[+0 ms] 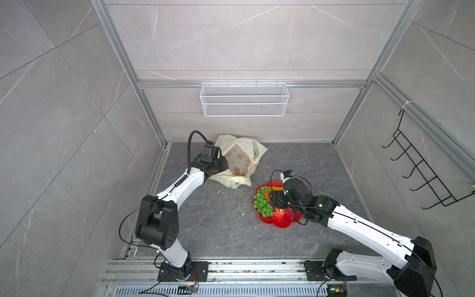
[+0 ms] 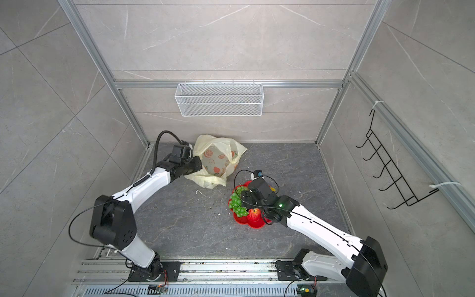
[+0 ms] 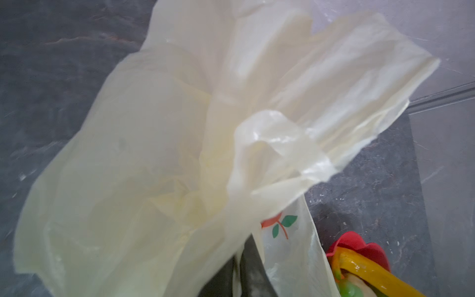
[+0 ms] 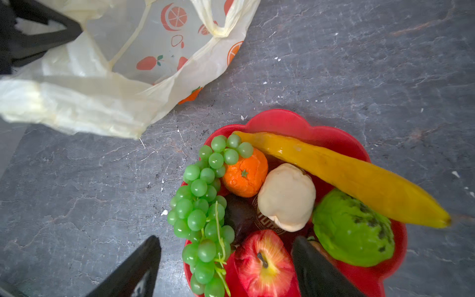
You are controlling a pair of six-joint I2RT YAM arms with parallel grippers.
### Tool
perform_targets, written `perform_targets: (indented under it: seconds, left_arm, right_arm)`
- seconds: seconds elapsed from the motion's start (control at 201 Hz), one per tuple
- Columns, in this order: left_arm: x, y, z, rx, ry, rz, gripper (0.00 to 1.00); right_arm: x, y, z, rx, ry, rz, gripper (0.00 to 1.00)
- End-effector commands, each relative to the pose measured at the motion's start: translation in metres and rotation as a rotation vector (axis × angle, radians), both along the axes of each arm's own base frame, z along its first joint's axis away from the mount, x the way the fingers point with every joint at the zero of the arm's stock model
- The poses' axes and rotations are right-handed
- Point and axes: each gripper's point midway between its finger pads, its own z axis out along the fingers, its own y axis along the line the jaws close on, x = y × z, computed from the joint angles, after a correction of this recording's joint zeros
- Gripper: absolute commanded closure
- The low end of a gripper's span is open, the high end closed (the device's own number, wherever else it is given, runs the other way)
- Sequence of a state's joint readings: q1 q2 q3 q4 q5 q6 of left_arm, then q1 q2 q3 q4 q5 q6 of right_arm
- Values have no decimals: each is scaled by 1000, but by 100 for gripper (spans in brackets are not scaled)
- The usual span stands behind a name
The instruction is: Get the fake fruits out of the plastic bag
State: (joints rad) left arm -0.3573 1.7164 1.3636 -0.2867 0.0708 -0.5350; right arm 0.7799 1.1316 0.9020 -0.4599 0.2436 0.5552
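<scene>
Bag (image 4: pixel 77 97) of crinkly translucent film, glossy fruits (image 4: pixel 285 198), scalloped plate (image 4: pixel 282 120)

A robotics lab cell

Aluminium framing (image 1: pixel 231 84) holds marble-look panels (image 1: pixel 244 38); the left arm (image 1: pixel 180 183) and right arm (image 1: pixel 359 226) are bolted to a slotted rail (image 1: pixel 257 268), with what may be circuit boards (image 1: pixel 189 289) beside it. A wire basket (image 1: pixel 244 99) and hook rack (image 1: pixel 421 169) hang on the walls
</scene>
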Motion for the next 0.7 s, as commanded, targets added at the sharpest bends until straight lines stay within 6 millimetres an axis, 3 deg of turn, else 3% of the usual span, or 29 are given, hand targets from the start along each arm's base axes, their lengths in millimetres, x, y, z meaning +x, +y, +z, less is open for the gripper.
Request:
perform_targets:
  seconds: [0.0,0.144,0.224,0.279,0.348,0.428,0.692]
  left_arm:
    - [22,-30,11,-7,-30,-150,91]
    - [44,-46,16,-1,-54,-222,88]
    - [51,-51,13,20,-32,-247,79]
    - [54,-50,11,47,-15,-245,66]
    - [52,-51,10,76,-7,-255,49]
    - [49,-50,14,107,-5,-251,38]
    - [25,-37,51,231,-16,-178,12]
  right_arm:
    - [-5,-18,10,-28,-38,-26,17]
    - [-10,-32,14,-34,-59,-66,17]
    - [-11,-37,12,-32,-62,-89,17]
    - [-12,-39,11,-31,-62,-101,17]
    - [-11,-41,9,-35,-60,-110,17]
    - [-10,-40,8,-42,-54,-114,17]
    - [-6,-44,12,-43,-54,-159,16]
